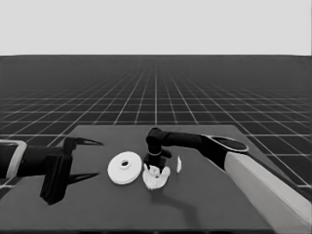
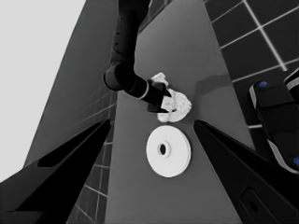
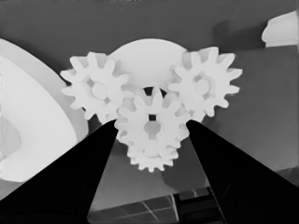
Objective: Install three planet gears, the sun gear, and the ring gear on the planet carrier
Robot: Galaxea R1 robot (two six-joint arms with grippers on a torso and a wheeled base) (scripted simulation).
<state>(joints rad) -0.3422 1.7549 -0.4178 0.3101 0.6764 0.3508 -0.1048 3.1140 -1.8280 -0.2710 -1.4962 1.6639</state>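
- Head view: the right gripper [image 1: 155,165] stands over the smaller round part [image 1: 157,178] near the table's middle, fingers pointing down at the gears on it.
- Right wrist view: two planet gears, one [image 3: 95,90] on one side and one [image 3: 203,85] on the other, sit on the smaller round part [image 3: 145,58].
- A third gear [image 3: 152,125] stands between them, over the central hole. A further toothed rim [image 3: 150,160] shows just under it; whether this is a fourth gear seated below cannot be told.
- The right gripper's fingers [image 3: 74,179] are parted about as wide as the middle gear and flank it closely. Whether they grip it or merely stand beside it cannot be told.
- The larger round part [image 1: 125,168] lies flat just beside the smaller one, toward the left arm, not yet installed.
- The thin white piece [image 1: 179,164] stands on the other side of the gear cluster, near it.
- The left gripper [image 1: 87,159] waits over the table's left end, fingers spread wide and holding nothing.
- Judgement: the gear stage is close to complete. Remaining work is to seat the middle gear in mesh, confirm the gear count, then place the larger round part on top.
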